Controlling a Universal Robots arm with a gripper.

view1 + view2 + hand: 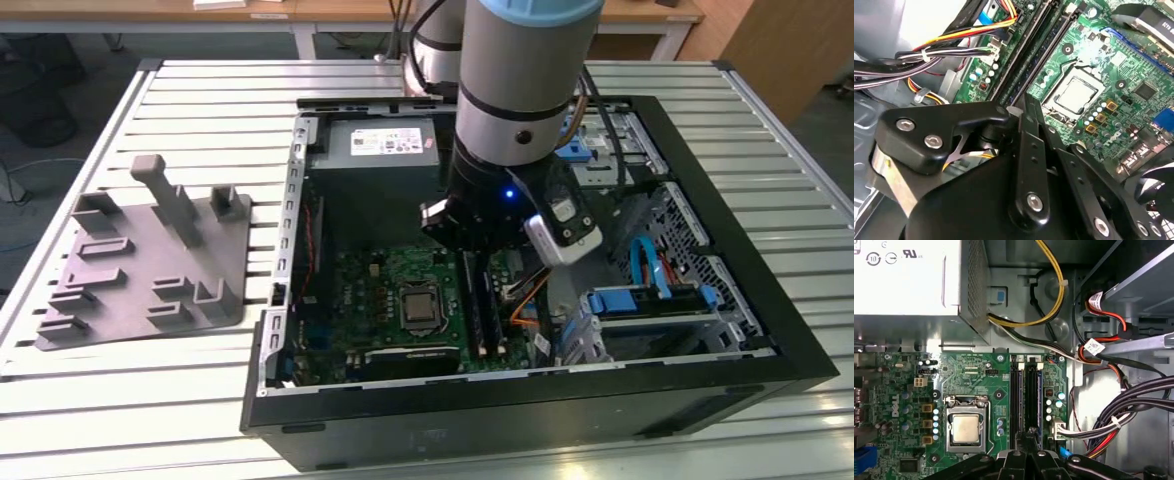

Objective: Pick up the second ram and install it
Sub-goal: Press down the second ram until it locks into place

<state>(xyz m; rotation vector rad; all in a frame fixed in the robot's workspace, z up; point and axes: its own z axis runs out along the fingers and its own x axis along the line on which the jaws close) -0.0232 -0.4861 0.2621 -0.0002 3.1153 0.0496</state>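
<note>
One thin dark second ram [1032, 390] stands edge-up on the motherboard [979, 380] beneath the claw [1031, 434], fingers pressed together

Table: my slatted white metal bench [200, 380] spans the scene.
Far edge: wooden desks [160, 12] on pale legs.
Far right: a brown wooden panel [781, 45].
Floor: dark grey [27, 170], far left.

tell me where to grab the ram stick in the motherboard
Pinch the ram stick across its thin flat faces, near the middle of its top edge, coming straight down. It stands on edge in the motherboard, so probably only that edge is free.
</note>
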